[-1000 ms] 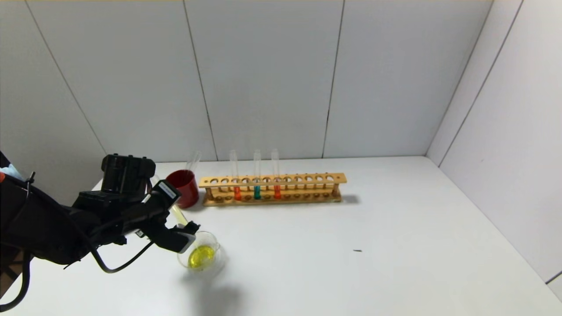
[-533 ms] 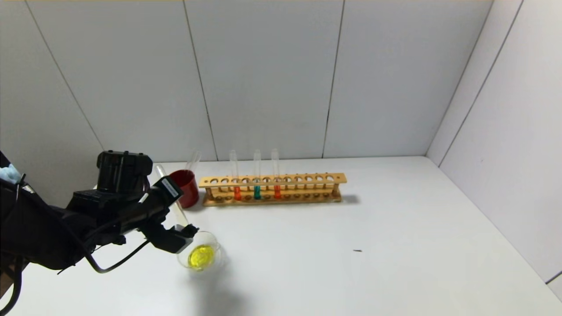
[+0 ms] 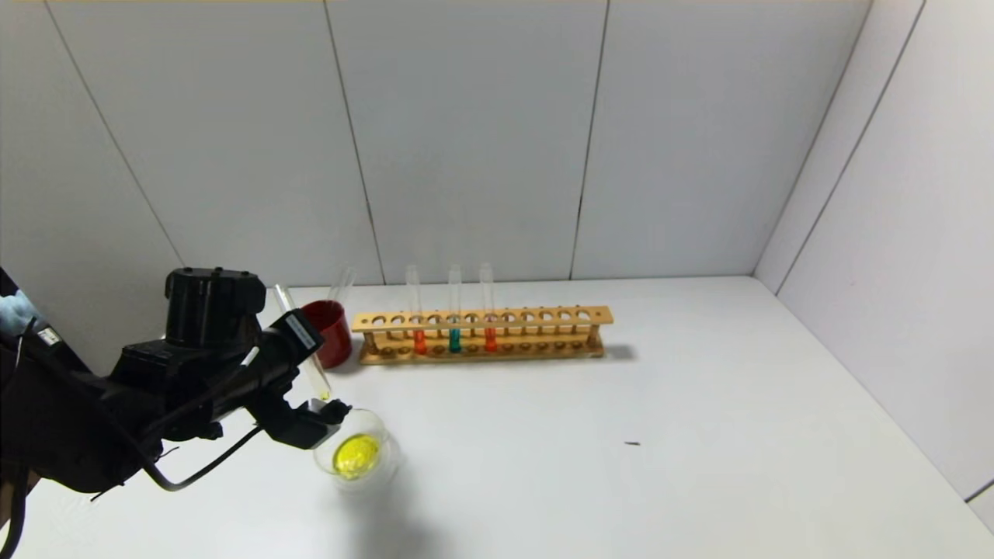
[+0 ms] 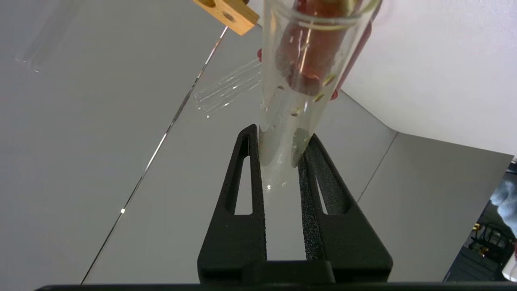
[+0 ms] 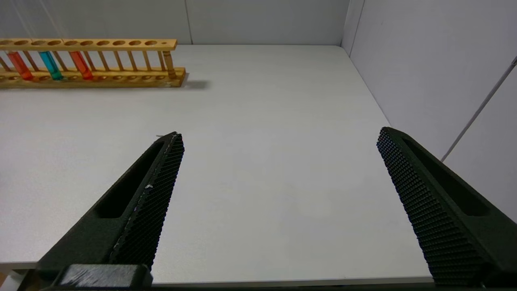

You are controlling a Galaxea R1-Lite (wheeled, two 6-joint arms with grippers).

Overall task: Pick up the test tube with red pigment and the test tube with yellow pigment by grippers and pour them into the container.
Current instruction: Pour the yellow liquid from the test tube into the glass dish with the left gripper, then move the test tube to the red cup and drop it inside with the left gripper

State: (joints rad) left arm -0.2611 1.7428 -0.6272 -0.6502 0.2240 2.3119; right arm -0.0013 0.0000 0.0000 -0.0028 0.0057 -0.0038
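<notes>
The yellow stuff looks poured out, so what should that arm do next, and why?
Probably carry the slim clear glass tube toward the dark red cup or the wooden rack. The left gripper holds it nearly empty, the shallow clear glass dish holds yellow liquid, and the orange-red tubes wait.

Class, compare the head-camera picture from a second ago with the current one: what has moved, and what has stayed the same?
The left gripper, still shut on the test tube with yellow pigment, has drawn back slightly toward the robot's left and tipped the tube more steeply mouth-down; only drops remain inside it. The container keeps its yellow pool. The rack, its three tubes and the red cup have not moved.
</notes>
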